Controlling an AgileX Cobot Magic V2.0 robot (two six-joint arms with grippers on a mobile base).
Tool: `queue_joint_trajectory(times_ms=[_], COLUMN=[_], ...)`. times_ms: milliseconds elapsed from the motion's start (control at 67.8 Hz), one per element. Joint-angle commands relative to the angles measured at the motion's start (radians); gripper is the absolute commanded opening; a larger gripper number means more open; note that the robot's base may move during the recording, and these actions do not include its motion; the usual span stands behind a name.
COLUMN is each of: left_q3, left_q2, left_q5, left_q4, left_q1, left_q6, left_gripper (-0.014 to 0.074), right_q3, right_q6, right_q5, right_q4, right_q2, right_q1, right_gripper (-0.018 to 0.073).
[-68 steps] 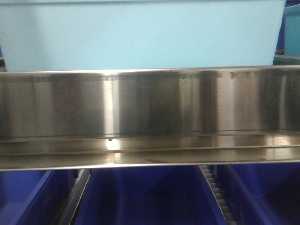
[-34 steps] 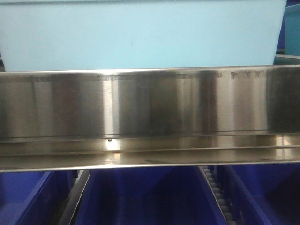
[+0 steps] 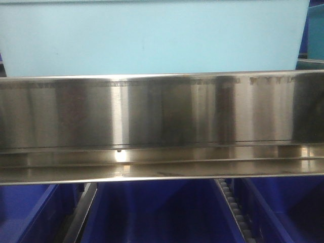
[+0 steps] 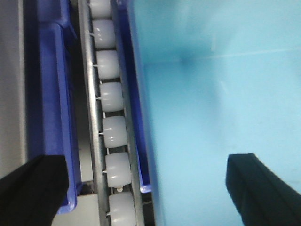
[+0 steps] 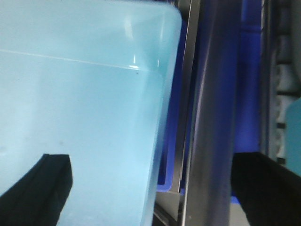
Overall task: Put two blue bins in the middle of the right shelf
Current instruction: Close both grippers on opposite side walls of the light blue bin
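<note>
Bin: pale icy-blue rectangular plastic bin (image 3: 152, 38) at 12 o'clock above the brushed-steel shelf lip (image 3: 152, 116), long axis 9-to-3 | Left jaws: spread wide, nothing gripped — you straddle its 9 o'clock wall | Right jaws: likewise spread, straddling the 3 o'clock wall | Both arms equally near.

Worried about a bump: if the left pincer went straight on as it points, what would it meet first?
Probably the edge of the pale blue bin: the open left pincer straddles it, with the roller track close beside. Depth is unclear.
</note>
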Motion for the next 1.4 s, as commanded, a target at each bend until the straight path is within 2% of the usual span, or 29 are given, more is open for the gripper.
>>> queue_joint_trajectory(times_ms=[0,295,369,472,575,649,738,797,1062,1387], left_q3=[0.001,0.001,0.001,0.001,0.001,0.001,0.001,0.001,0.001,-0.008], left_q2=[0.023,0.069,0.078,0.080,0.080,0.080,0.080,0.080,0.054,-0.110], left_q5=[-0.005,-0.005,-0.005,-0.005,-0.005,-0.005,-0.005,-0.005,-0.005,-0.008], left_q4=[-0.008,-0.008,-0.008,-0.008,-0.006,-0.006,-0.006,-0.006,-0.012,-0.022], left_q1=[-0.004,-0.004,-0.004,-0.004,-0.004,-0.004,-0.004,-0.004,-0.004,-0.004], left_q6=[0.003,0.003,0.003,0.003,0.003,0.003,0.003,0.003,0.003,0.001], left_gripper=[0.0580,0.0580,0.0578,0.0538,0.0391,0.0223,0.0008,-0.0113,-0.0111,-0.0111], right_q3=[-0.007,0.003,0.003,0.003,0.003,0.003,0.003,0.003,0.003,-0.085], right_q6=[0.007,0.007,0.007,0.007,0.007,0.007,0.007,0.009,0.009,0.009], right_q5=[-0.007,-0.007,-0.007,-0.007,-0.007,-0.007,-0.007,-0.007,-0.007,-0.027], right_q4=[-0.005,-0.005,-0.005,-0.005,-0.005,-0.005,-0.005,-0.005,-0.007,-0.042], right_q2=[0.030,0.089,0.093,0.093,0.093,0.093,0.093,0.093,0.066,-0.082], right_q1=[0.000,0.000,0.000,0.000,0.000,0.000,0.000,0.000,0.000,0.000], right_gripper=[0.0569,0.0557,0.0503,0.0342,0.0115,-0.0041,-0.0167,-0.0151,-0.0151,-0.0151])
